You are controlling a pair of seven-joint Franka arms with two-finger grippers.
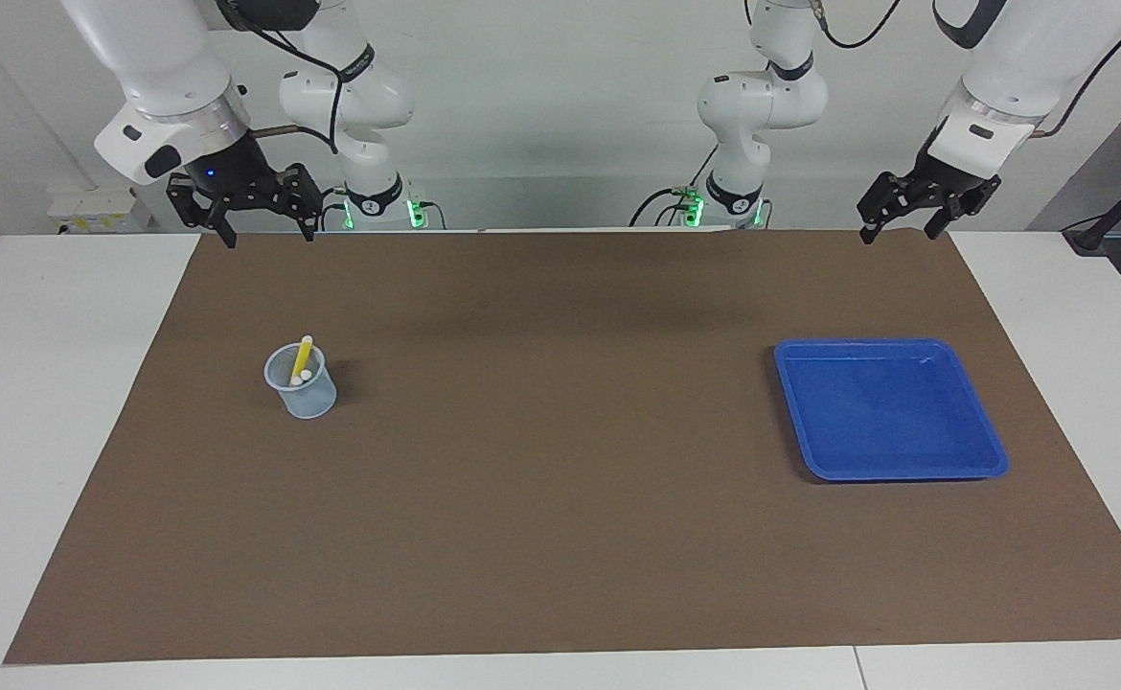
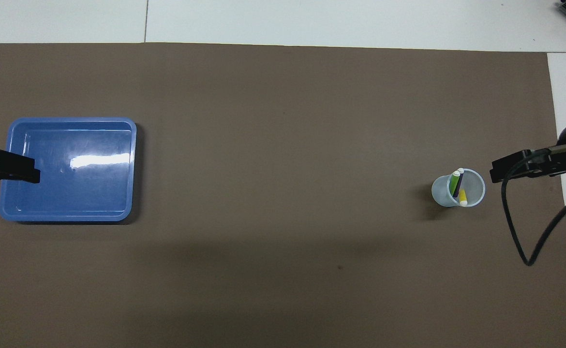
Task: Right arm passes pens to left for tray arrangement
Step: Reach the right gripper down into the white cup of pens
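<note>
The worktop (image 1: 62,402) carries a brown mat (image 1: 560,537). On it, toward the left arm's end, lies the blue tray (image 1: 891,450), shallow and rigid, with nothing in it; by its look it is light and could slide if nudged. Toward the right arm's end stands a translucent cup (image 1: 304,395) holding the pens (image 2: 458,186): yellow, purple and green, upright and leaning on the rim.

The right gripper (image 1: 262,230) hangs high over the cup's end of the mat, well apart from the cup, jaws spread and empty. The left gripper (image 1: 903,230) hangs likewise at its own end, clear of the tray, jaws spread; it waits.

The pens are probably light, stiff and smooth, so apt to slip or swivel in a loose pinch. The sensible hold is on the upper shaft above the rim, just below the pale tip, lifting straight up so the cup, itself light, does not tip.

The cup wall hides the pens' lower halves. In the facing view only the yellow pen's colour shows. The overhead view cuts off both grippers.
</note>
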